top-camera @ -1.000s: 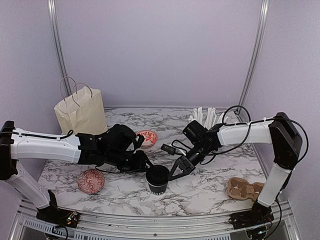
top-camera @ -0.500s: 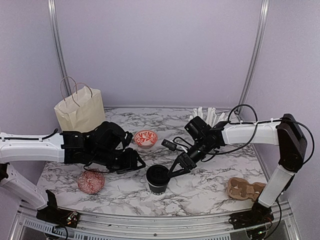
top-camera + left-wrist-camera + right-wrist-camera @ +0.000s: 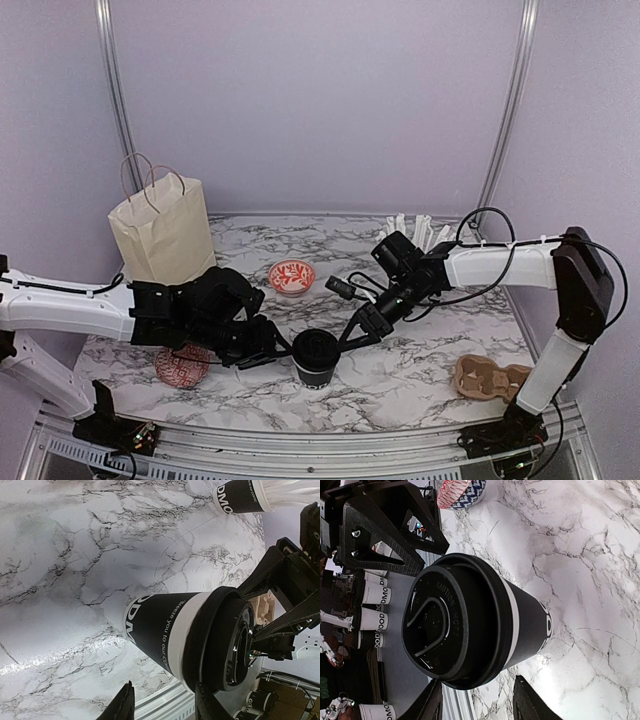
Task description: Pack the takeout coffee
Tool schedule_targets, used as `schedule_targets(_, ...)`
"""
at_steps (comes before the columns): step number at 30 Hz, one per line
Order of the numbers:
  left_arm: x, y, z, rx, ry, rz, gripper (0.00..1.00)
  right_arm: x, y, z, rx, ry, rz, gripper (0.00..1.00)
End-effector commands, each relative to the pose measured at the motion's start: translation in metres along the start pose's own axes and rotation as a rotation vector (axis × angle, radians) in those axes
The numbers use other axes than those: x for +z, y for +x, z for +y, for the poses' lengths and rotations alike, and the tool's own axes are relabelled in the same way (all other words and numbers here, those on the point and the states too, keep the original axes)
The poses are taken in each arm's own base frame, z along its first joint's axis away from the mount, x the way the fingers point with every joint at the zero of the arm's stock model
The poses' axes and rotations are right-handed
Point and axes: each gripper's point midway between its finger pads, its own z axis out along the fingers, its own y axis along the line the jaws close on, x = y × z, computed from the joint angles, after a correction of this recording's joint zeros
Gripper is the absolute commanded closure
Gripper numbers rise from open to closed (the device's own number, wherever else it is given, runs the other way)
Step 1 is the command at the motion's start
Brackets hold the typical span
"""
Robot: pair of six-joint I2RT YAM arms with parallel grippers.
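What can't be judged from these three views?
- Cup's contents: the lid covers the coffee cup in every view.
- Paper bag interior: top view sees only its outside.
- Near patterned bowl: half hidden under the left arm, top view.
- Cup's print: wraps out of sight, left wrist view.

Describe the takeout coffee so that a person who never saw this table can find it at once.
On the marble table, look at the near middle, between the left fingers and the right fingers. There stands a small black paper cup with a white band under its black lid. The other black cup, at the far right, is full of white plastic cutlery.
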Motion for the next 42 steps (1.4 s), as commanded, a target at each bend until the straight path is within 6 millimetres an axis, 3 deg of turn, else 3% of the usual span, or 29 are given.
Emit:
schedule_targets(1, 0.005, -0.001, -0.014, -0.016, 0.065, -0.005, 0.59, -0.001, -0.008, -0.001, -0.024, -0.013, -0.024, 0.54)
schedule_targets(24, 0.037, 0.003, -0.010, -0.010, 0.066, 0.037, 0.74, 0.008, -0.001, -0.009, 0.013, -0.036, -0.004, 0.63)
schedule_targets(34, 0.051, 0.008, -0.024, -0.036, 0.168, 0.071, 0.90, 0.015, 0.011, -0.014, 0.046, -0.051, 0.022, 0.65)
schedule_targets(42, 0.061, 0.016, -0.015, -0.072, 0.166, 0.117, 0.90, 0.023, 0.018, -0.019, 0.076, -0.074, 0.045, 0.66)
